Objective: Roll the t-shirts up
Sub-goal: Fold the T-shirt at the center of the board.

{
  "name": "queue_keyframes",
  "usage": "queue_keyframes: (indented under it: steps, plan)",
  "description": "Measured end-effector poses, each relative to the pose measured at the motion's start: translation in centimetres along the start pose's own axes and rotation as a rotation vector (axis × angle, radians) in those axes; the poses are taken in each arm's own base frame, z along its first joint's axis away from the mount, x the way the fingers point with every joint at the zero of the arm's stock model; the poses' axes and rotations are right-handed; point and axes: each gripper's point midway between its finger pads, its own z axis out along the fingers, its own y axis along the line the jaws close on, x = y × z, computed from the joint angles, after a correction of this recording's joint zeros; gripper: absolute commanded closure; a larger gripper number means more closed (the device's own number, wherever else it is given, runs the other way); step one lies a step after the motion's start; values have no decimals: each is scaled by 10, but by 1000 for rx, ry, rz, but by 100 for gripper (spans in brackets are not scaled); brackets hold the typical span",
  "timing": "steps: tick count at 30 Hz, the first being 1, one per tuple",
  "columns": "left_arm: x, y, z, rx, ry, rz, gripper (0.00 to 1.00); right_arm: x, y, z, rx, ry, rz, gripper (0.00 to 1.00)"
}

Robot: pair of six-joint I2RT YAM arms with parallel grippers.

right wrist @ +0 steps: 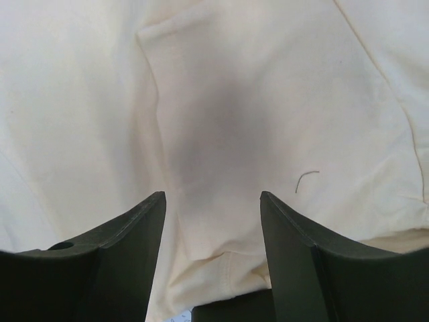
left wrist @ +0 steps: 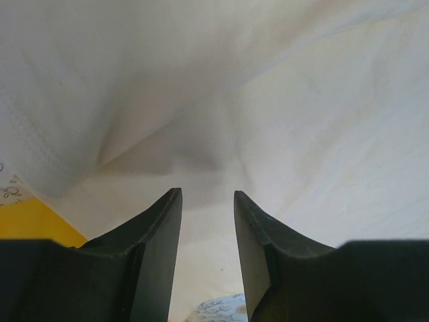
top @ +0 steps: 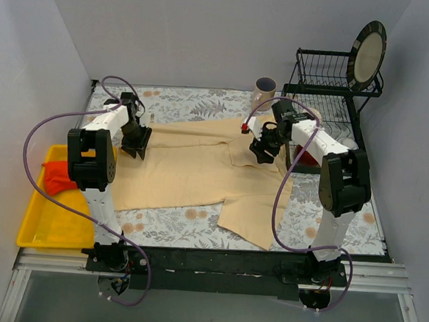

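Table (top: 182, 100), floral cover. Cream t-shirt (top: 192, 167), spread flat across the table's middle, one sleeve reaching toward the near edge. Dish rack (top: 324, 73), black wire, far right corner. Yellow tray (top: 29, 229), at the left edge, holding a red-orange garment (top: 57, 176). Plate (top: 369, 54), upright in the rack. Left gripper (top: 135, 152), at the shirt's left edge, jaws slightly parted, nothing pinched. Right gripper (top: 263, 155), over the shirt's upper right, jaws spread wide, nothing between. Mug (top: 265, 87), at the back beside the rack.
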Motion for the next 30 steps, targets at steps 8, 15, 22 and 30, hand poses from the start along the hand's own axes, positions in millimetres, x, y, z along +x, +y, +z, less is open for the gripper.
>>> queue_keyframes:
  steps: [8, 15, 22, 30]
  plan:
    - [-11, 10, -12, -55, -60, 28, 63, -44, 30, 23, -45, -77, -50, 35]
    - [-15, 6, -15, -34, -82, 21, 63, -65, 47, 44, -46, -117, 84, 39]
    - [-19, -1, -24, -8, -112, 12, 62, -66, 35, 58, -10, -118, 185, 41]
    - [-19, -4, -21, 6, -124, 7, 62, -56, 35, 77, -21, -86, 242, 41]
